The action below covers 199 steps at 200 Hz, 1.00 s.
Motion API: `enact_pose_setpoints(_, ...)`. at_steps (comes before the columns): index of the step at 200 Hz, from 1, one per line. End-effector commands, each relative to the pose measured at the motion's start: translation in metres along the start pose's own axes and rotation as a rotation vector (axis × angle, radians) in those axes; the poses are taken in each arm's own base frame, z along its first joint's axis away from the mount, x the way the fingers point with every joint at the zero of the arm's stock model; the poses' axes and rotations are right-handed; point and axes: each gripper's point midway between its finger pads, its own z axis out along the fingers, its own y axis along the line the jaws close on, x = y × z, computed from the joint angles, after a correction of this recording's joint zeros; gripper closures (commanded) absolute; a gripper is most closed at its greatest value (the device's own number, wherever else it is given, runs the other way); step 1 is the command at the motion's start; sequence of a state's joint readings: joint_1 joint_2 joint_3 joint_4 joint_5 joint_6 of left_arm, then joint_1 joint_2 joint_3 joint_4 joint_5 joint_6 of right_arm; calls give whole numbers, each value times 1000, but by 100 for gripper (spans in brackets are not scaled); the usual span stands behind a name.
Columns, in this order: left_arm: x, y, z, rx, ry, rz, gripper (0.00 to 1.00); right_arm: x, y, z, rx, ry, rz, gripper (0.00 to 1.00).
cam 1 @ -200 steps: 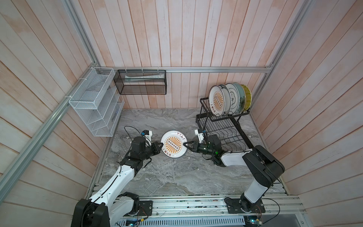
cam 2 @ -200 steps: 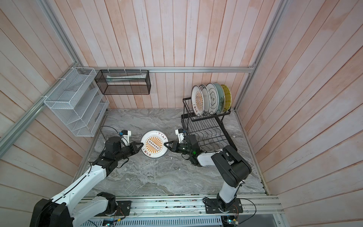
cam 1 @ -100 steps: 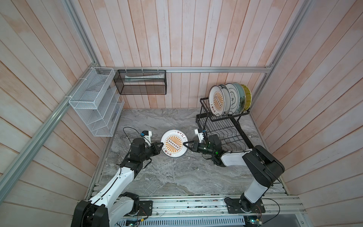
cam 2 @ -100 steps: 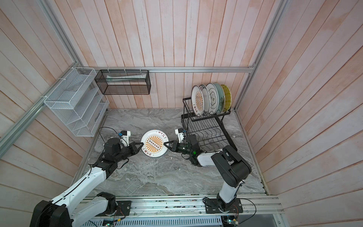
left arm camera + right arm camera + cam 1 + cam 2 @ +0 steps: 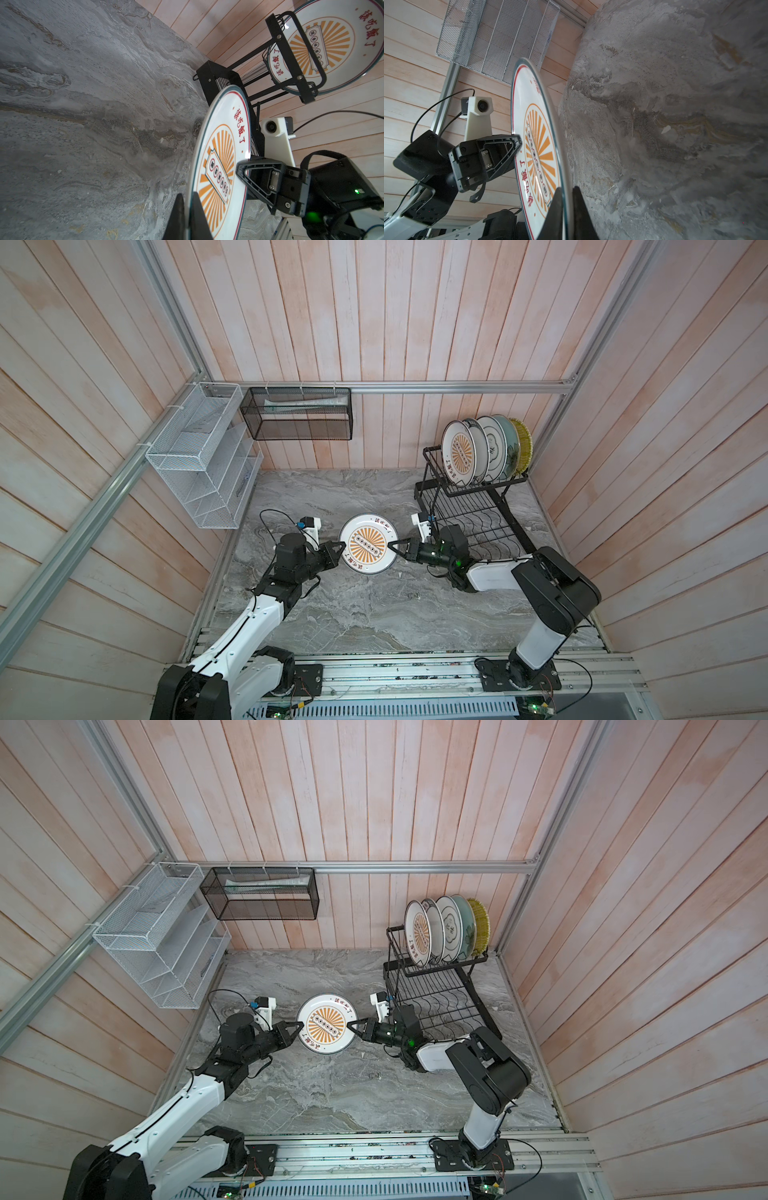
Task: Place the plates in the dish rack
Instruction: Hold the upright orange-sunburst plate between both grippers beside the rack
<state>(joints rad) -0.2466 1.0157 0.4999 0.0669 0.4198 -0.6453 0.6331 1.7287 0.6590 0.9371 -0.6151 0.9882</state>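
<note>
While pinching the orange-sunburst plate (image 5: 368, 545) by opposite rims with left gripper (image 5: 341, 548) and right gripper (image 5: 391, 547) — fingers (image 5: 557, 212) clamped tight, tilted up off the table (image 5: 353, 614) beside the dish rack (image 5: 513, 518) — probably handing over rightward to reach the upper basket (image 5: 482, 485) by the other five plates (image 5: 482, 448)

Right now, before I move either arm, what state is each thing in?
held sunburst plate, face up, gripped at opposite rim edges, apparently off the counter.
left gripper, shut on held sunburst plate.
right gripper, shut on held sunburst plate.
dish rack, upper basket loaded, lower tray holding no plates.
racked plates, five, standing on edge in the upper basket.
</note>
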Motion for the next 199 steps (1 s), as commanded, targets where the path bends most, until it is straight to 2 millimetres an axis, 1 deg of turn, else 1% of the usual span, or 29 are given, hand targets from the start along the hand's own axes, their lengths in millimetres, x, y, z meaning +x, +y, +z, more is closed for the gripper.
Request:
enact_pose_setpoints(1, 5, -2, -1, 16, 6, 41, 100, 4, 26, 6, -90, 40, -66, 94)
enact_pose_setpoints(29, 4, 1, -2, -8, 6, 35, 100, 5, 25, 6, -88, 43, -64, 100)
enact_pose_setpoints(35, 3, 2, -3, -16, 5, 33, 100, 5, 25, 6, -87, 41, -62, 100)
enact_pose_setpoints(62, 2, 1, -3, -21, 7, 31, 90, 5, 24, 6, -84, 38, -59, 100)
enact_pose_setpoints(94, 0, 2, -5, -37, 6, 28, 83, 5, 23, 5, -76, 36, -62, 100)
enact_pose_setpoints(128, 0, 4, -7, -55, 3, 28, 71, 6, 20, 4, -68, 33, -58, 100)
enact_pose_setpoints(180, -4, 7, -13, -100, -8, 43, 63, 3, 20, 1, -49, 12, -69, 100)
enact_pose_setpoints(199, -8, 4, -17, -102, -16, 56, 63, -1, 20, -2, -9, -15, -94, 100)
